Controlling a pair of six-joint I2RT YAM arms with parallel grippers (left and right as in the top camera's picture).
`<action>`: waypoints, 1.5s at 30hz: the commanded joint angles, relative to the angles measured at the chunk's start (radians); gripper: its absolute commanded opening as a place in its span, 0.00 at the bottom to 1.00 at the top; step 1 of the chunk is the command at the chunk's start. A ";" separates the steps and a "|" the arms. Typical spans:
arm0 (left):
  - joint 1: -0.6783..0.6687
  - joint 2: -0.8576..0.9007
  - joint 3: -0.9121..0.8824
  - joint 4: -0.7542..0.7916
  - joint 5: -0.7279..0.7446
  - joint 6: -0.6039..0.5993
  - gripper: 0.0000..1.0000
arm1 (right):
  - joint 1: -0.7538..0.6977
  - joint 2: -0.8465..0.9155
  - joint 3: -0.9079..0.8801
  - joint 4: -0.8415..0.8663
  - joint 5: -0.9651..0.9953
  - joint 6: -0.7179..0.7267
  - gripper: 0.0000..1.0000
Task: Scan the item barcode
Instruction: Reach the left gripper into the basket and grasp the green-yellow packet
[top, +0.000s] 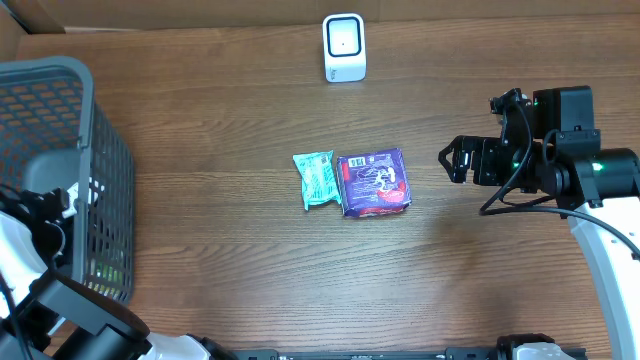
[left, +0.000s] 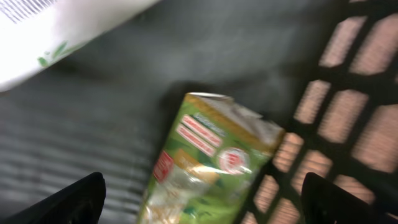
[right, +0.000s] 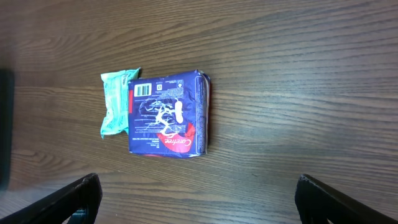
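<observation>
The wooden surface is wide, and a grey basket stands at its 9 o'clock edge. The left end effector is down inside this basket, its fingers far apart and holding nothing, above a green pouch on the basket floor. At 3 o'clock the right end effector hangs over the wood, also spread and empty. In the centre lies the purple packet, which I think is the item to scan. It touches a smaller teal packet on its 9 o'clock side. The small white scanner stands at 12 o'clock, well apart from both.

Because the two packets touch, a grip from the right may drag the teal one along. The purple packet looks flat and glossy, so fingers may slip, or cover its barcode, which faces up now. In the basket, a finger may catch the mesh wall beside the pouch.

The purple packet carries a white word, it seems "Carefree". The red labels on the pouch are too blurred to read.
</observation>
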 joint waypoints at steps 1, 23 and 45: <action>-0.006 0.013 -0.085 0.047 -0.044 0.050 0.93 | 0.003 0.002 0.006 0.006 0.003 -0.007 1.00; -0.014 0.013 -0.175 0.290 0.218 -0.046 0.04 | 0.003 0.002 0.006 0.006 0.003 -0.007 1.00; -0.238 0.010 0.868 -0.103 0.219 -0.427 0.04 | 0.003 0.002 0.006 0.006 0.003 -0.007 1.00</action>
